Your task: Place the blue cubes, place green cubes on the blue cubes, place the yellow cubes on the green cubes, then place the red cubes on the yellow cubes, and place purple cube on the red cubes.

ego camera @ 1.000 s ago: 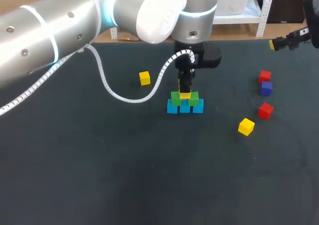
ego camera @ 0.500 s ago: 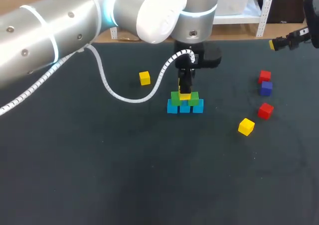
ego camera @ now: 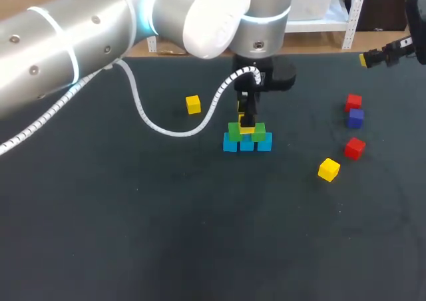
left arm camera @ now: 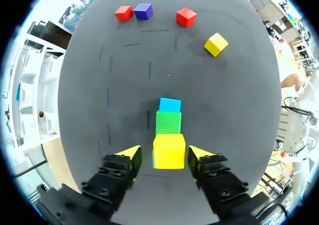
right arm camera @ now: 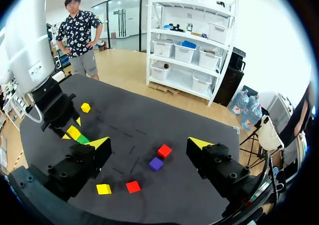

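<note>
A loose yellow cube (ego camera: 193, 104) lies left of the stack (ego camera: 247, 138). The stack's blue cubes (ego camera: 230, 143) carry green cubes (ego camera: 235, 130) and a top yellow cube (left arm camera: 168, 151), which the left gripper (ego camera: 247, 119) flanks with its fingers spread, not touching. Right of the stack lie another yellow cube (ego camera: 328, 170), a near red cube (ego camera: 354, 148), a purple cube (ego camera: 355, 118) and a far red cube (ego camera: 353, 102). The right gripper (right arm camera: 148, 143) is spread wide, holding nothing.
</note>
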